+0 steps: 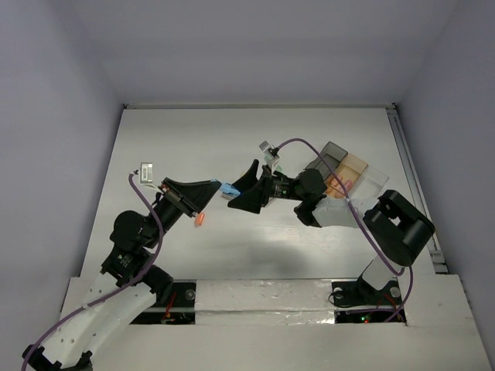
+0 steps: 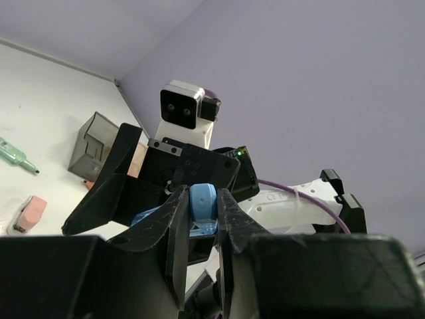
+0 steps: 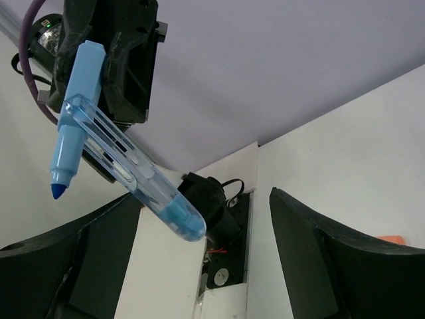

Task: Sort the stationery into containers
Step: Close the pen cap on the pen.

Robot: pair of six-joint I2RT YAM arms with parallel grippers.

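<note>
Left tool [image 1: 219,188] is clamped on the blue marker [image 1: 230,188], held above the middle of the counter [image 1: 193,139]. The right tool [image 1: 246,193] faces it with its jaws apart. It should close squarely on the barrel before the left tool lets go, then carry the marker right to the bins [image 1: 363,176].

Pale lilac walls [image 1: 62,116] enclose a white table [image 1: 193,139] on three sides.

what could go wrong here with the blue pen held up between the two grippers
1. The right gripper stands open around the end of the blue pen, gripping nothing. If the left gripper, shut on the pen, lets go first, the pen likely drops to the table.
2. In the right wrist view the tip is bare and the clear cap sits askew beside it; a squeeze there might knock it off.
</note>
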